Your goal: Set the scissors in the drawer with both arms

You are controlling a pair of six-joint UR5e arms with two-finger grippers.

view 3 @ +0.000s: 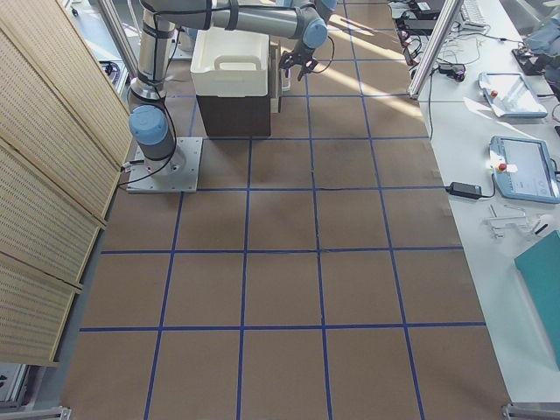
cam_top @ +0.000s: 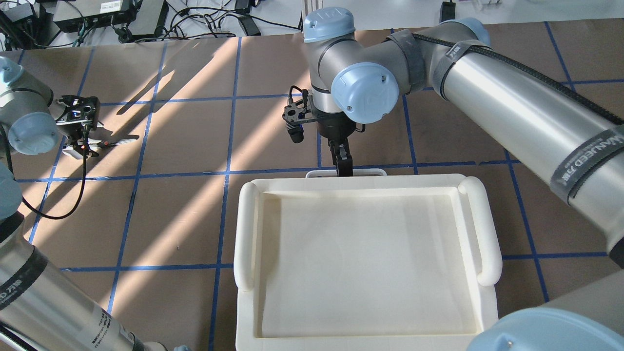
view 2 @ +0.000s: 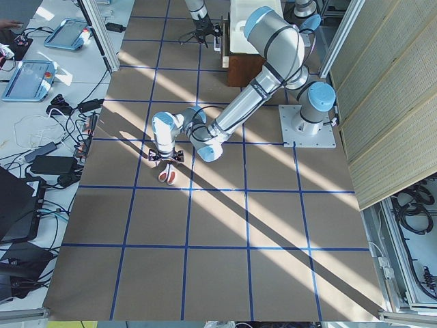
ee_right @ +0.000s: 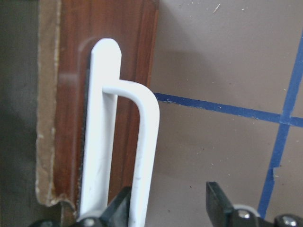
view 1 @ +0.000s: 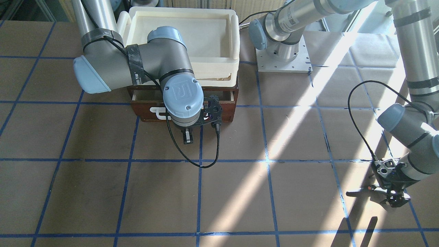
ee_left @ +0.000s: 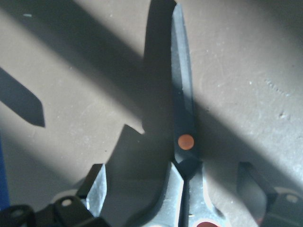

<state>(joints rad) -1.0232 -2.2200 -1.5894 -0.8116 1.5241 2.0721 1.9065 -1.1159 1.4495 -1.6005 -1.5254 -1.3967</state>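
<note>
The scissors (view 1: 363, 190) lie flat on the brown table at my far left, and they also show in the overhead view (cam_top: 116, 142). In the left wrist view their dark blades (ee_left: 182, 113) point away. My left gripper (ee_left: 175, 187) is open, with one finger on each side of the handles and not touching them. The dark-brown drawer (view 1: 192, 115) is pulled out a little, showing a pale strip. My right gripper (ee_right: 168, 205) is open at the drawer's white bar handle (ee_right: 144, 142), which passes between its fingers with a gap on one side.
A cream plastic tray (cam_top: 246, 234) sits on top of the drawer cabinet and hides the drawer in the overhead view, apart from the handle (cam_top: 370, 171). The left arm's base plate (view 1: 283, 58) stands beside the cabinet. Blue tape lines grid the table.
</note>
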